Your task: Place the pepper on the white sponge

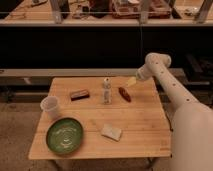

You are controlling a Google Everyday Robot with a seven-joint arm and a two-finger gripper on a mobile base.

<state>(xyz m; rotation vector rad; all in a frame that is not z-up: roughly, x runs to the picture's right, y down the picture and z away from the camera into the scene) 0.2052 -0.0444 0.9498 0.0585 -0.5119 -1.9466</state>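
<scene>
The pepper (124,94), dark red-brown and tapered, lies on the wooden table (145,125) right of centre toward the back. Nearer the front, at the middle, the white sponge (111,132) lies flat, well apart from the pepper. My gripper (131,81) hangs at the end of the white arm (165,82), which reaches in from the right. The gripper is just behind and to the right of the pepper, a little above it, open and holding nothing.
A small clear shaker (106,92) stands just left of the pepper. A dark brown block (80,94) lies further left. A white cup (50,107) stands at the left edge, and a green plate (65,135) sits front left. A dark shelf unit runs behind the table.
</scene>
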